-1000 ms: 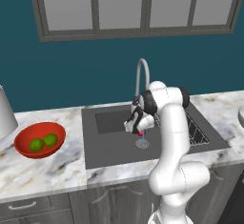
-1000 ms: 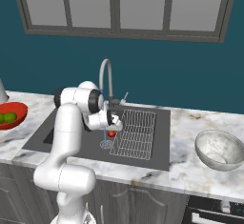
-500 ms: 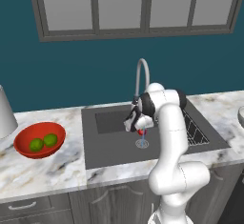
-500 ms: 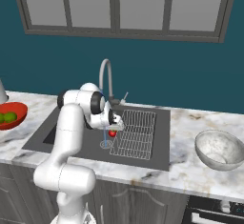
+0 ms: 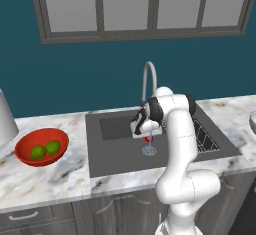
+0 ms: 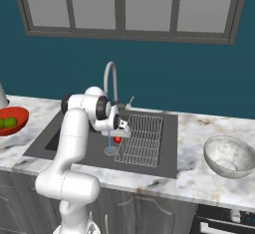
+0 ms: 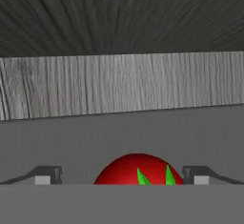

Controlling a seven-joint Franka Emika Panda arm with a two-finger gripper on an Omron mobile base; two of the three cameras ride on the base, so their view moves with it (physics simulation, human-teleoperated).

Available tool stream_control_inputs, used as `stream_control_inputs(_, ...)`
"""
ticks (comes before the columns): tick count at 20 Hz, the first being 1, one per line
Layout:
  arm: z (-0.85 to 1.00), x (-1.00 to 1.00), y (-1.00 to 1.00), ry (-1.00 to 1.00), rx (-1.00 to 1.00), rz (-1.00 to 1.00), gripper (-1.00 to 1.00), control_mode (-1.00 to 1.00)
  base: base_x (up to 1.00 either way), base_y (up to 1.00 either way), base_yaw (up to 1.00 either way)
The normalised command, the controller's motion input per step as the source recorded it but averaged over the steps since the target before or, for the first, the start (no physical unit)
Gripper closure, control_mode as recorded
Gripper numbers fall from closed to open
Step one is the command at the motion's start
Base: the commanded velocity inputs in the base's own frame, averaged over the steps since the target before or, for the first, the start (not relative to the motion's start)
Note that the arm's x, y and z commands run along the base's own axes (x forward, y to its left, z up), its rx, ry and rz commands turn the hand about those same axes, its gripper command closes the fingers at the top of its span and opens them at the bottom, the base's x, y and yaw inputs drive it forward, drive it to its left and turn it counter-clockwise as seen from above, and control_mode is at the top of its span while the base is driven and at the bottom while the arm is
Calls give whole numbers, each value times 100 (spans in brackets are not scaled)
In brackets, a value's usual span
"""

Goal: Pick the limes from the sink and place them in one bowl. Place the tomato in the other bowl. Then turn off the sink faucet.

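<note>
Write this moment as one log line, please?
gripper: open, astride tomato | limes: in red-orange bowl | faucet: running

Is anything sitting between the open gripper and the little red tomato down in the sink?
Nothing visible does. In the hand view the small round red tomato sits directly between the two dark finger tips of the open gripper, with only bare dark grey sink floor around it.
</note>
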Motion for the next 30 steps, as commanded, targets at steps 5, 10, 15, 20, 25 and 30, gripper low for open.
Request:
stream_control_inputs(5,-55,-66,0,8,0,-3,100,-100,0,0,0)
stream_control_inputs(10,-27,-68,0,0,0,-7,100,-100,0,0,0)
stream_control_inputs(15,4,-93,5,-15,0,-9,100,-100,0,0,0)
stream_control_inputs(20,50,-32,20,-21,-4,-8,100,-100,0,0,0)
stream_control_inputs(25,74,-10,29,-14,-10,-7,100,-100,0,0,0)
stream_control_inputs(30,59,-11,46,-2,-10,-2,100,-100,0,0,0)
